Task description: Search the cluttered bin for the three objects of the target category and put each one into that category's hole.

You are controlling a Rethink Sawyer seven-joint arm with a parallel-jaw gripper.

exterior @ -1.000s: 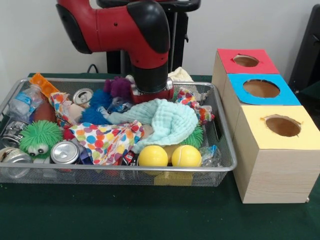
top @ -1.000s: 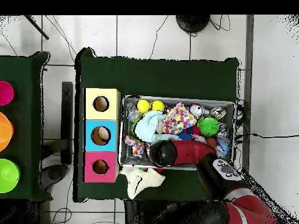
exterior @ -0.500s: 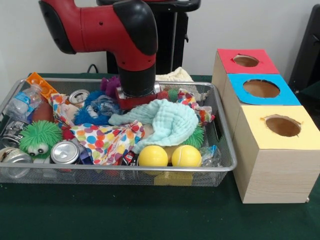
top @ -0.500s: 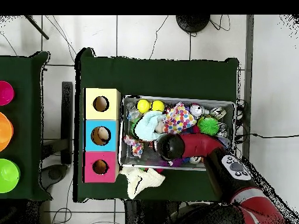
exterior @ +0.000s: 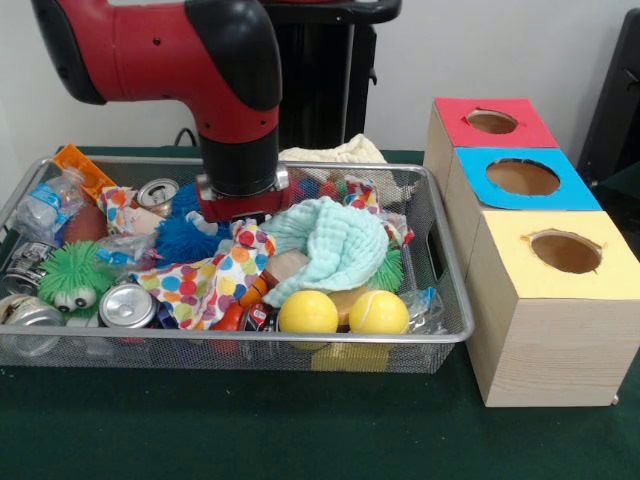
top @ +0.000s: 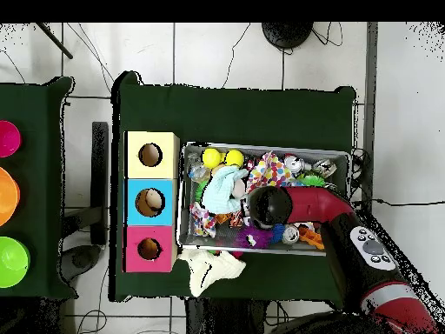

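The silver wire-mesh bin (exterior: 240,341) stands on the green table, full of clutter; it also shows in the overhead view (top: 265,146). My gripper (exterior: 238,215) is down in the bin's middle, under the red and black wrist, amid a blue fuzzy toy (exterior: 185,238) and a polka-dot cloth (exterior: 205,280). The wrist and clutter hide it. In the overhead view the arm (top: 269,207) covers the bin's centre. A mint cloth (exterior: 335,245) lies just right of the gripper. Three boxes with holes stand beside the bin: red (exterior: 492,122), blue (exterior: 523,178), yellow (exterior: 565,252).
Two yellow balls (exterior: 307,312) (exterior: 378,312) lie at the bin's front rim. A green spiky toy (exterior: 75,275), cans (exterior: 128,305), a plastic bottle (exterior: 45,205) and an orange piece (exterior: 85,168) fill the left end. A cream cloth (exterior: 330,152) lies behind the bin.
The arm has moved left along the bin in the front view. The mint and polka-dot cloths have bunched and shifted with it, and a purple toy now shows in the overhead view.
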